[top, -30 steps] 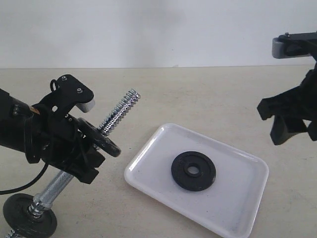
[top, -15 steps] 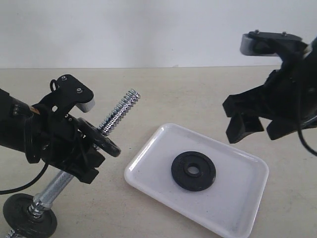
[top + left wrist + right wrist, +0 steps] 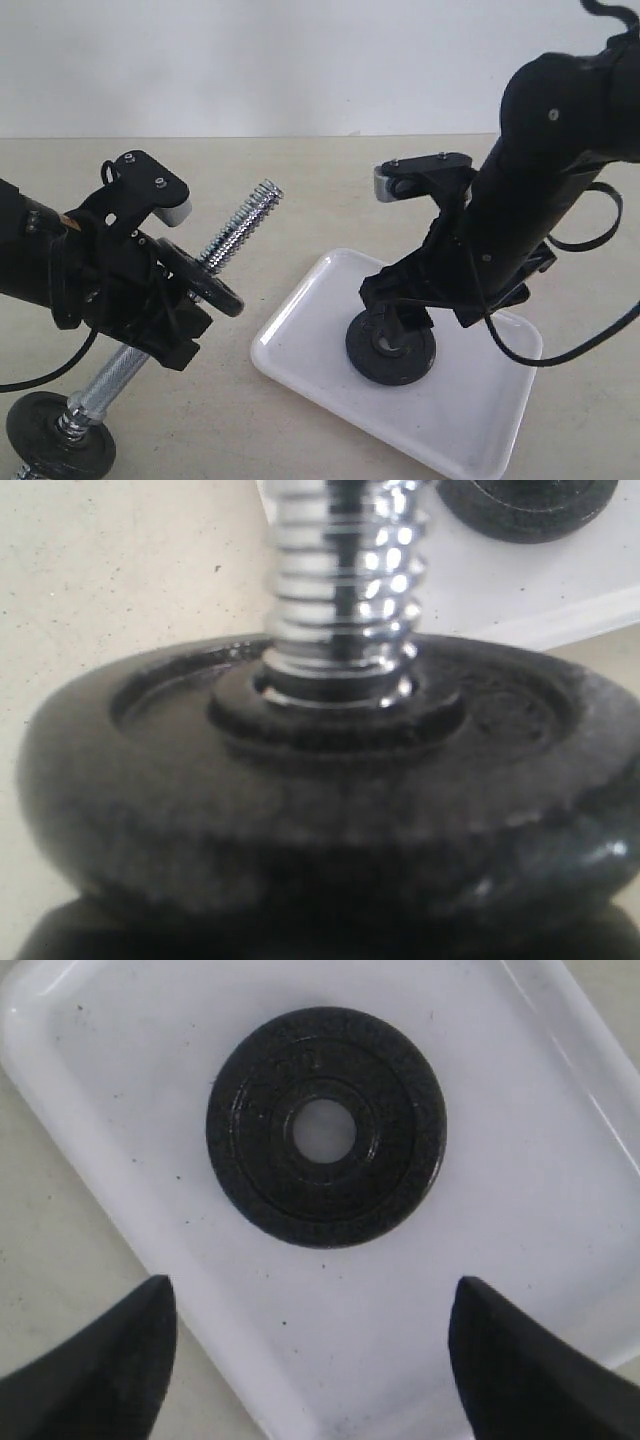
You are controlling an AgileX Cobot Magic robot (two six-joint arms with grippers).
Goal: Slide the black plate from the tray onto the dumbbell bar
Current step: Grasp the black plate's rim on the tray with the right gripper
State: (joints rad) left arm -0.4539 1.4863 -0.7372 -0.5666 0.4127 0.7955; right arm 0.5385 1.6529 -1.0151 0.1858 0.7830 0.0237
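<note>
black plate (image 3: 325, 1126): matte disc, centre hole, raised rim + hub, flat in white tray (image 3: 560, 1190). Beige table (image 3: 330, 180), white wall (image 3: 300, 60). R gripper (image 3: 312, 1295) spread wide over it, holding nothing. L gripper (image 3: 168, 305) clamped on tilted dumbbell bar (image 3: 240, 225). R wrist cam shows whole plate; ext view has the arm partly covering it.

- The left gripper (image 3: 180, 325) is clamped on the dumbbell bar (image 3: 238, 228) and holds it tilted, with the threaded end pointing up and to the right.
- An upper disc (image 3: 207, 284) sits on the bar just above that gripper.
- A lower disc (image 3: 55, 435) at the bar's bottom end rests on the beige table (image 3: 330, 190).
- The white tray (image 3: 470, 400) lies on the table to the right of the bar, apart from it.
- The black plate (image 3: 395, 362) lies flat in the tray.
- The right gripper (image 3: 400, 322) hangs close over the plate with its fingers pointing down, hiding the plate's upper part.
</note>
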